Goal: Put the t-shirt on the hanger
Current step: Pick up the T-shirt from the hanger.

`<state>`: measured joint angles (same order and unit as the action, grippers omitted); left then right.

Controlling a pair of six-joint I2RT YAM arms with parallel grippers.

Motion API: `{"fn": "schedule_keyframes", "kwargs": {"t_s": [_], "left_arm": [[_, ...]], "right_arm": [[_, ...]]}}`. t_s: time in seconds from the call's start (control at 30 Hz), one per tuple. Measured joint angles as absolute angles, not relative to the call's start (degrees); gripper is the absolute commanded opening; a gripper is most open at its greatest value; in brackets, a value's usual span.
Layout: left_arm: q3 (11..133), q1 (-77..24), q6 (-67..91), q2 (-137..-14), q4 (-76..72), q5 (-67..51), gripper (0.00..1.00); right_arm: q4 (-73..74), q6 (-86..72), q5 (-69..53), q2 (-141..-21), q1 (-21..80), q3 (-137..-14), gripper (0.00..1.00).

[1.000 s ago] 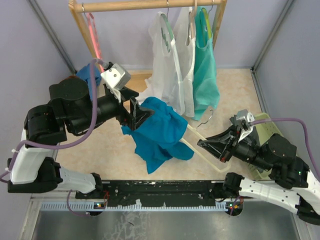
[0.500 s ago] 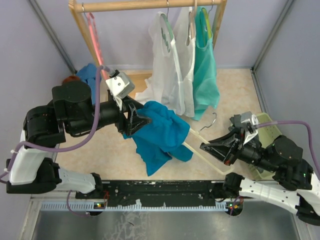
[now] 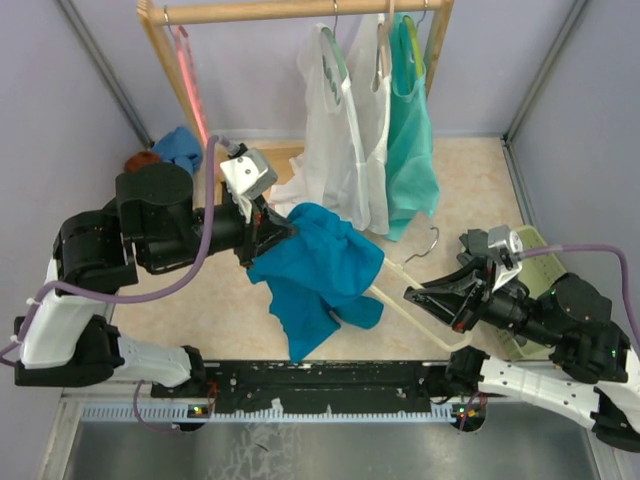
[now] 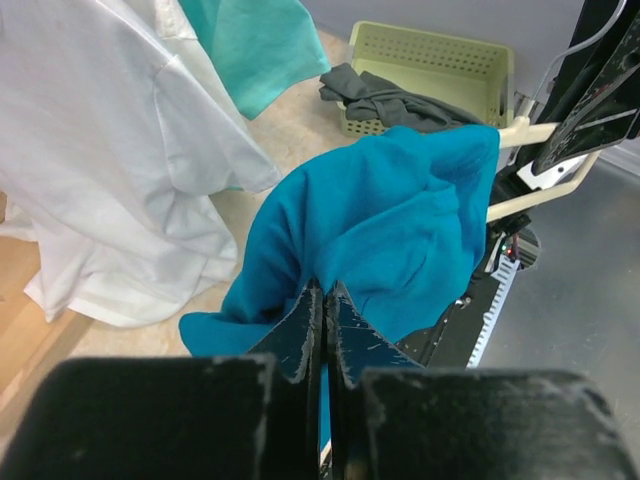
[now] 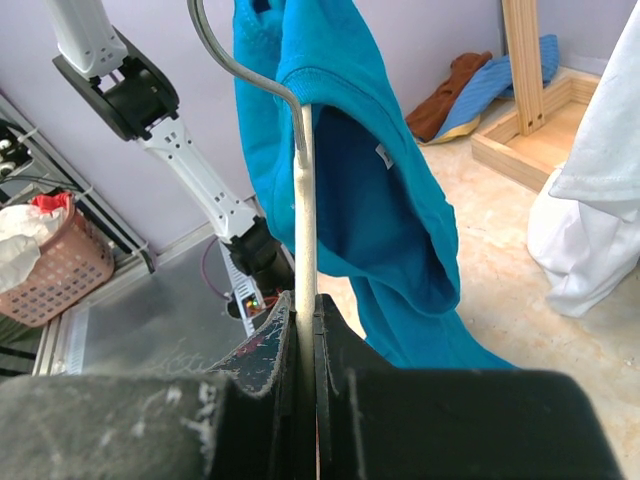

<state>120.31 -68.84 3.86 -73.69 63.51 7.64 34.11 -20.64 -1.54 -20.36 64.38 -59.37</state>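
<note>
My left gripper [image 4: 322, 305] is pinched together on a fold of the teal t-shirt [image 3: 320, 260], which hangs in mid-air, draped over one end of the cream hanger [image 5: 303, 220] clamped in my right gripper [image 5: 303, 308]. Pulling the cloth too hard could, I judge, drag it off that end or twist the hanger loose.

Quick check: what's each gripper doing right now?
Left gripper: closed, pinching the t-shirt.
Right gripper: closed on the hanger.
</note>
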Motion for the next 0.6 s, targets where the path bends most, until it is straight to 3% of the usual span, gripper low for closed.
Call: {"fn": "schedule_keyframes", "kwargs": {"t_s": [0.6], "left_arm": [[134.8, -68.8, 2.6, -75.0, 58.3, 12.0, 0.00]], "right_arm": [[33.5, -21.3, 0.1, -18.0, 64.4, -58.5, 0.00]]}}
